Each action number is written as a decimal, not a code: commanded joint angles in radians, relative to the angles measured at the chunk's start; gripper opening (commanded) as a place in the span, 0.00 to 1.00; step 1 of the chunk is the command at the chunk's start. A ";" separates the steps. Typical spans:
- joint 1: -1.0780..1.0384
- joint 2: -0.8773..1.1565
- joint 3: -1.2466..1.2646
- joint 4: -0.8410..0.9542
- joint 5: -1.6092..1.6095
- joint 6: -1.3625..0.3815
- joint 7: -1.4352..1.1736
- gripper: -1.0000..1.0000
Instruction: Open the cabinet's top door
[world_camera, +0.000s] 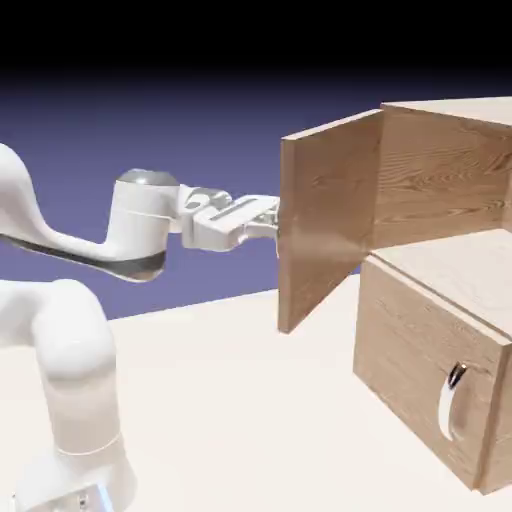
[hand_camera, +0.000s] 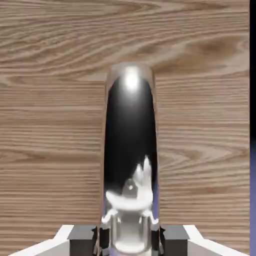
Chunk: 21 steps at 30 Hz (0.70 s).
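The light-brown wood-grain cabinet (world_camera: 440, 200) stands at the right. Its top door (world_camera: 325, 225) is swung partly open toward the arm, standing at a slant well short of square to the cabinet front. My gripper (world_camera: 272, 222) presses against the door's outer face, where its handle is hidden in the exterior view. In the hand view the door's curved silver handle (hand_camera: 130, 150) runs up the middle, and my gripper (hand_camera: 130, 239) is shut on it, with the grey fingertips (hand_camera: 82, 237) hugging it on both sides. Wood grain of the top door (hand_camera: 50, 125) fills the rest of that view.
The lower panel (world_camera: 420, 375) with its shorter curved silver handle (world_camera: 452, 402) stays closed at the lower right. The white arm (world_camera: 80, 250) reaches in from the left above the pale table (world_camera: 230, 410).
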 joint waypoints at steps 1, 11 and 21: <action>0.006 0.012 0.036 0.012 0.045 -0.038 -0.003 0.00; -0.067 0.229 0.398 0.249 0.400 -0.429 0.030 0.00; -0.364 0.461 0.761 0.586 0.579 -0.779 0.105 0.00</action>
